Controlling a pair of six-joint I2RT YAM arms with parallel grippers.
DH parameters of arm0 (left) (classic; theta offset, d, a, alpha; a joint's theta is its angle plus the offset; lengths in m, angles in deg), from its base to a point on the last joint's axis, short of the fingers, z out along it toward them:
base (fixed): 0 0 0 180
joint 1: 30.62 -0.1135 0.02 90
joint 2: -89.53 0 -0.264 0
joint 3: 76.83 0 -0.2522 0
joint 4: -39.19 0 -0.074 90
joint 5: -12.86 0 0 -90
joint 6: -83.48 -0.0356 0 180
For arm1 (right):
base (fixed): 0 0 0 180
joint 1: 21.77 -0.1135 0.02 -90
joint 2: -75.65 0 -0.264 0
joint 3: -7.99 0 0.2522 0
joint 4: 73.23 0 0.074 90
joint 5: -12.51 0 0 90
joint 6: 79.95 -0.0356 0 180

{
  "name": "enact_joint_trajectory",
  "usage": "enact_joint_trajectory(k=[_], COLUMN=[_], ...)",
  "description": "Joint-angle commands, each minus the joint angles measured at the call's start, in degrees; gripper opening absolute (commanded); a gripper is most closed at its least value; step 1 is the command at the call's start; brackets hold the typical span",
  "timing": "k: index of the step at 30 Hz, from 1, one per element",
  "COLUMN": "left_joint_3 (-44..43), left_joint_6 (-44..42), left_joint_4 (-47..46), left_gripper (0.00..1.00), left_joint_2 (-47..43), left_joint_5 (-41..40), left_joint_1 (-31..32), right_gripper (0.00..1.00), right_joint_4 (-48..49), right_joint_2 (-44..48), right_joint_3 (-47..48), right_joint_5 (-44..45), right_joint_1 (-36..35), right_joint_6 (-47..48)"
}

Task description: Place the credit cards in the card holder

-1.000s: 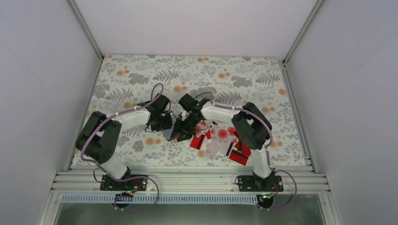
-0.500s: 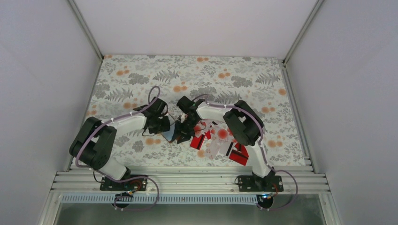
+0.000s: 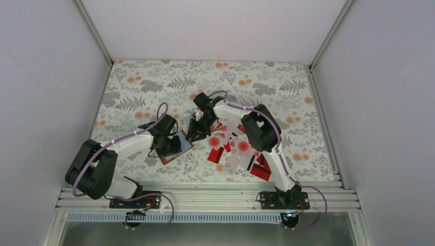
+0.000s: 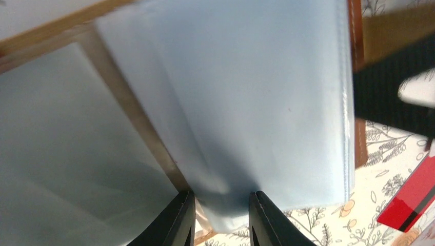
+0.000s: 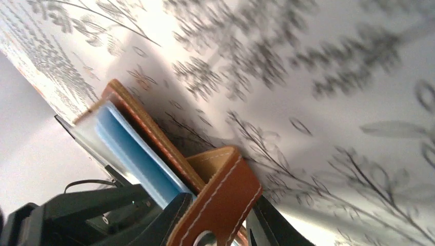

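Top view: the card holder (image 3: 182, 140) has come away from the credit cards (image 3: 237, 149). A second ago it was bunched between both arms right at the heap's edge; now it sits near the heap on its left side, low over the desk (image 3: 154, 87), spread open with the pale inside up. The left hand (image 3: 169, 143) has pulled back away from the heap, and the right hand (image 3: 196, 131) stays at the holder's heap-side edge. No card is in either hand and the heap looks untouched. Left wrist view: the fingers are narrowly parted, over the bottom edge of a blue-grey pocket sheet (image 4: 256, 92); one red card (image 4: 408, 202) lies off to the side. Right wrist view: the hand has just narrowed and its fingers clamp the brown stitched strap (image 5: 225, 189), with the blue pocket (image 5: 133, 138) beyond it. My read: the holder is now held open and steady, and no cards are inside yet, so picking up a card comes next, which means one hand has to let go.
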Motion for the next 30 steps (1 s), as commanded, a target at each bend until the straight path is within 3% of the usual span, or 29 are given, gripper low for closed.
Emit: enact_joint_trajectory(k=[1, 9, 16, 19, 25, 30], left_joint_3=[1.7, -0.6, -3.5, -4.2, -5.3, -6.6], left_joint_6=[1.2, 0.4, -0.5, -0.7, -1.0, -1.9], left_joint_4=[5.7, 4.9, 5.3, 5.3, 5.6, 6.4], left_gripper=[0.28, 0.28, 0.37, 0.38, 0.41, 0.42], left_joint_2=[0.0, 2.8, 4.6, 4.9, 4.8, 5.1], left_joint_5=[2.7, 1.6, 0.7, 0.8, 0.8, 0.6], left_joint_1=[0.3, 0.0, -0.2, -0.2, -0.2, -0.2], right_gripper=[0.27, 0.28, 0.39, 0.41, 0.36, 0.27], right_joint_4=[-2.4, -3.6, -3.8, -1.2, 4.6, 5.8], right_joint_2=[-5.4, -1.5, 8.1, 12.3, 14.5, 9.7], right_joint_3=[3.2, 3.6, 2.1, -1.1, -6.0, -3.0], right_joint_5=[8.2, 8.7, 9.2, 4.8, -2.4, -5.4], right_joint_1=[0.8, 1.3, 1.3, 1.2, -0.4, -2.2], right_joint_6=[5.0, 11.8, 20.4, 21.1, 18.8, 18.2])
